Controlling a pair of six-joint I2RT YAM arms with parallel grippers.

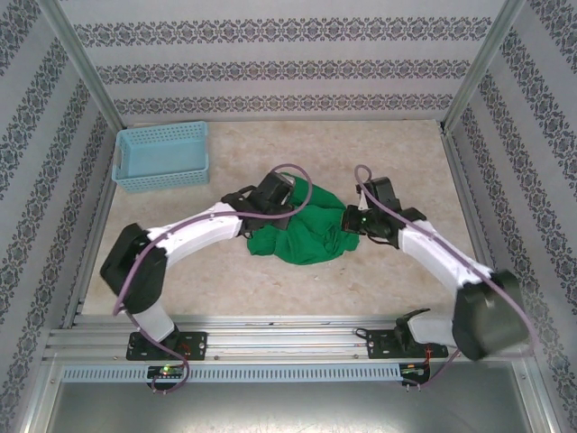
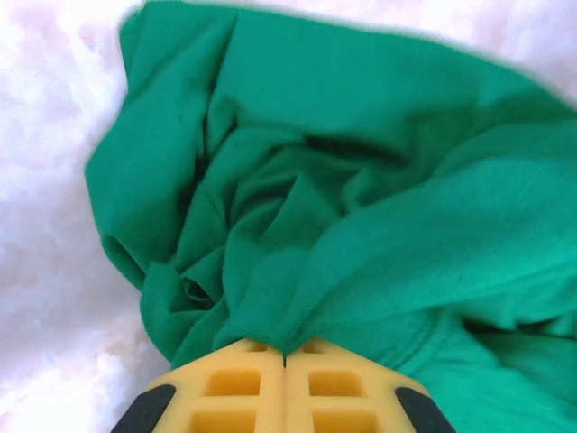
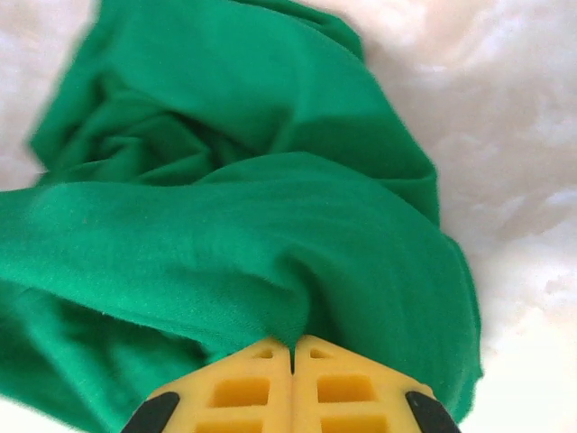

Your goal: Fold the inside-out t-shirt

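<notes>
Left tool [image 1: 287, 209] and right tool [image 1: 348, 222] are both pinching the crumpled t-shirt [image 1: 305, 239], lying mid-frame on the bench [image 1: 388, 280] from above. Left wrist is showing jaws closed on a fold, plus deep creases unreadable overhead: light, limp cloth. Right wrist is showing a stretched ridge; better holds would probably be hem or shoulder seams.

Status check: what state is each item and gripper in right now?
t-shirt: crumpled in a heap on the table, not folded.
left gripper: jaws shut on a fold of the t-shirt.
right gripper: jaws shut on the t-shirt's cloth.
basket: upright at the table's far left, apart from the t-shirt.
</notes>
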